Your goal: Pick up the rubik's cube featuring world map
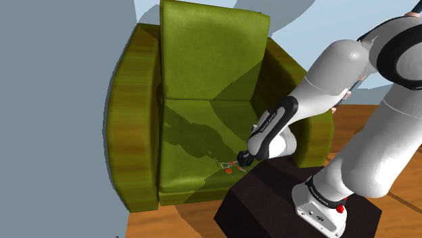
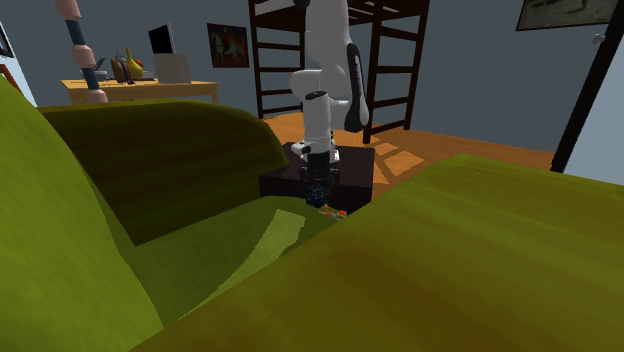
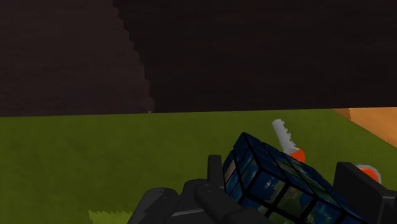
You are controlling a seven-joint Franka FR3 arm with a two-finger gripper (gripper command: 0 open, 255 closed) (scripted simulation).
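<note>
Where the white arm (image 1: pixel 352 81) reaches from its dark stand (image 1: pixel 270 196) to the green armchair (image 1: pixel 203 81), we locate the tool (image 1: pixel 241 162) low over the front edge of the seat cushion. We read the tool as clenched on the cube (image 3: pixel 267 184). In the wrist view the two black fingers (image 3: pixel 359 188) stand on opposite sides of the cube, each in contact with a side face. The cube sits tilted between them. Its faces carry blue and green patches divided by a dark grid.

In the second exterior view we see the cube (image 2: pixel 317 192) directly under the black hand, at the front edge of the seat and just before the stand. We cannot tell whether its underside touches the cushion or hangs clear of it.

Two small white and orange pieces (image 3: pixel 286 139) lie on the cushion just beyond the cube, near it but apart from it. In the shoulder view they appear as red and white specks just beside the tool, toward that view's left.

The armchair stands on a wooden floor (image 1: pixel 176 226) against a grey wall (image 1: pixel 54 101). Behind the arm, the second exterior view shows a dark ladder frame (image 2: pixel 268 60) and a wooden table (image 2: pixel 190 88) bearing several small things.
</note>
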